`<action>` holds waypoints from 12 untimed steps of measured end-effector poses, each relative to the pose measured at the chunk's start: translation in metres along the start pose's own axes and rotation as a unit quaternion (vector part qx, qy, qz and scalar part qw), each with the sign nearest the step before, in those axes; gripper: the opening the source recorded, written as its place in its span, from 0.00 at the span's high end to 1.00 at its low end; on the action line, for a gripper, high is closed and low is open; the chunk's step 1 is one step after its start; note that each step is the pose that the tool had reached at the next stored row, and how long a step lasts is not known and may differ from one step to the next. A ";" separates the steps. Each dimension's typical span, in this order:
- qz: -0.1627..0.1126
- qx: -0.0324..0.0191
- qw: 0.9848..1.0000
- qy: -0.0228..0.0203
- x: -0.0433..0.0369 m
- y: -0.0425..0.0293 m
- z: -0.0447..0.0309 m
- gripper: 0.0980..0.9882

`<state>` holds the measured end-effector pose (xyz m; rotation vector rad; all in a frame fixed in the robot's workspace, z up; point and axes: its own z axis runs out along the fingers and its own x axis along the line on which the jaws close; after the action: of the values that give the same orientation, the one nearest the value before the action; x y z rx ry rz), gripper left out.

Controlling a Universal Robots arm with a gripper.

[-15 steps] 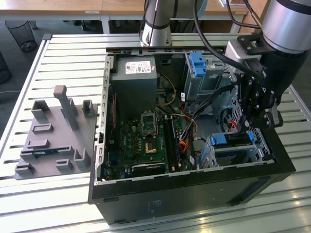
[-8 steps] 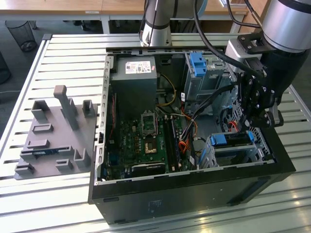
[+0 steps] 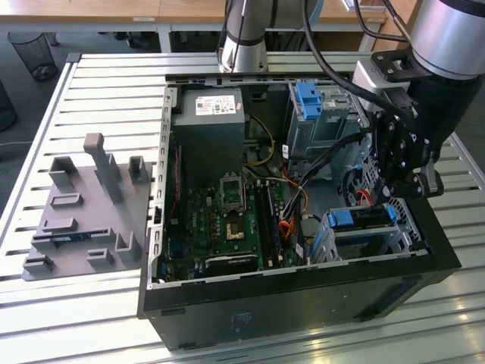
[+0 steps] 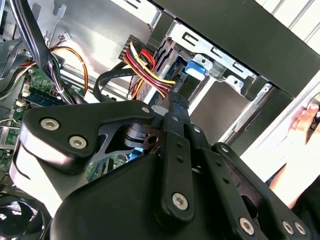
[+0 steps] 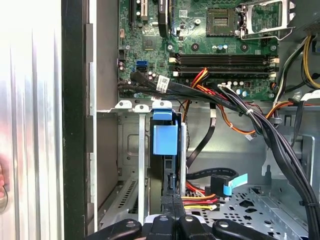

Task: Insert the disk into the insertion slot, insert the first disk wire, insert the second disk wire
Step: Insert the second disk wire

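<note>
The disk (image 3: 362, 217), silver in its bright blue carrier (image 5: 165, 135), sits edge-on inside the insertion slot (image 3: 402, 236), the low grey perforated cage (image 5: 129, 150) at the case's front corner. My gripper (image 3: 392, 199) hangs just above the disk's rear edge. Its tips (image 5: 172, 206) are pinched on the black plug of a disk wire with red, yellow and black leads (image 5: 200, 200), right at the disk's edge. In the second wrist view the gripper (image 4: 173, 102) holds the same plug, its leads (image 4: 145, 62) trailing away beside the blue carrier (image 4: 195, 67). A black wire with a blue tag (image 5: 227, 184) lies loose nearby.
The taller cage with a blue bracket (image 3: 307, 98) stands behind. Motherboard (image 3: 227, 220) and cable bundles (image 5: 260, 120) fill the case middle. A grey fixture plate (image 3: 83, 212) lies at the exterior view's left. A person's hand (image 4: 306, 120) rests outside the case wall.
</note>
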<state>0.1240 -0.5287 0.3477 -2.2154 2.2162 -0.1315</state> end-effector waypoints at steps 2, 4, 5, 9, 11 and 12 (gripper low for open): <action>0.000 0.000 1.000 0.000 0.0001 -0.0001 -0.0014 0.99; 0.000 0.000 1.000 0.000 0.0002 -0.0002 -0.0030 0.99; 0.000 0.000 1.000 0.000 0.0002 -0.0003 -0.0036 0.99; 0.000 0.000 1.000 0.000 0.0001 0.0003 -0.0044 0.99; 0.000 0.000 1.000 -0.001 0.0001 0.0023 -0.0047 0.99; 0.000 0.000 1.000 -0.001 0.0001 0.0041 -0.0048 0.99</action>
<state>0.1197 -0.5285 0.3522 -2.2145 2.2161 -0.1280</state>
